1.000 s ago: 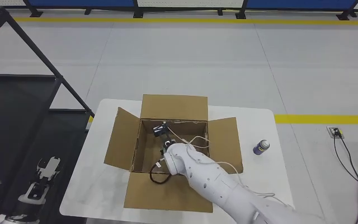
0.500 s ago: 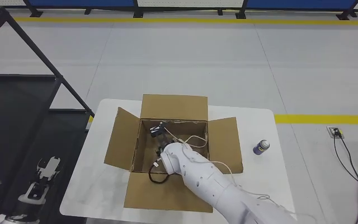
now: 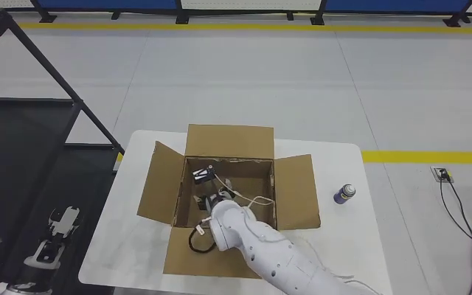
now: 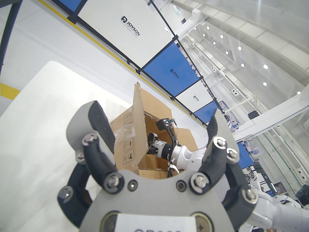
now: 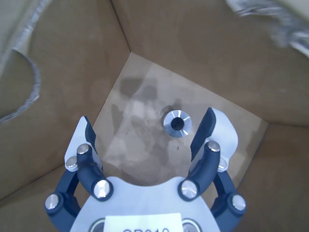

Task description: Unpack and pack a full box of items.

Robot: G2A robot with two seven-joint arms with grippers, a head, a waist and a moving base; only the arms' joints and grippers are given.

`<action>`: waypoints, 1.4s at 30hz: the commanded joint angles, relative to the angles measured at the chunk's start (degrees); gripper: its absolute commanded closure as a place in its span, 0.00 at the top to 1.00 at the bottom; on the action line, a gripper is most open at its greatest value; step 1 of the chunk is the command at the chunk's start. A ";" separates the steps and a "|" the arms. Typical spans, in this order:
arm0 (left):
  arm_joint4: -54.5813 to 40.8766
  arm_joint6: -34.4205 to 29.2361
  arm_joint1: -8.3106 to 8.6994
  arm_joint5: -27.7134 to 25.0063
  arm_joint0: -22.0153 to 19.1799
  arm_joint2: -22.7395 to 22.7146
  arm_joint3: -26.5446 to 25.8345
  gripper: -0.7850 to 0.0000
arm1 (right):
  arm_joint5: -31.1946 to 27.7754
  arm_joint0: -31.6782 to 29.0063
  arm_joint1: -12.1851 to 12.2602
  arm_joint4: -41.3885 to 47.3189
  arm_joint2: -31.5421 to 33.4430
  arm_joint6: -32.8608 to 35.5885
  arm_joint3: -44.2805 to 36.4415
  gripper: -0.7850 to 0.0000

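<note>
An open cardboard box [image 3: 229,140] stands on the white table [image 3: 339,236], all flaps folded out. My right arm [image 3: 240,232] reaches down into the box's left half. In the right wrist view my right gripper [image 5: 147,119] is open above the box floor [image 5: 144,150]. A small metal collar lies there between the fingers, nearer one finger and untouched. My left gripper [image 4: 157,109] is open and holds nothing. It hangs off the table's left side [image 3: 60,225], facing the box [image 4: 140,126].
A small purple spray can [image 3: 344,193] stands on the table right of the box. A black metal frame [image 3: 74,118] rises beside the table's left edge. Clear tape [image 5: 265,8] hangs along the box's upper edges.
My right arm has shifted left and up inside the box, toward its left wall. The left gripper has not moved.
</note>
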 commanded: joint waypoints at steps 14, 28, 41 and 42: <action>0.00 0.00 0.00 0.00 0.00 0.00 0.00 1.00 | 2.47 -37.78 11.11 -25.26 28.93 -2.65 -55.31 1.00; 0.00 0.00 0.00 0.00 0.00 0.00 0.00 1.00 | 1.42 -43.89 12.38 -6.99 59.00 -3.32 -43.99 1.00; 0.00 0.00 0.00 0.00 0.00 0.00 0.00 1.00 | -7.62 -36.62 12.68 -4.85 58.05 -7.03 -25.62 1.00; 0.00 0.00 0.00 0.00 0.00 0.00 0.00 1.00 | -7.55 -36.06 12.65 -4.90 57.80 -7.53 -24.77 1.00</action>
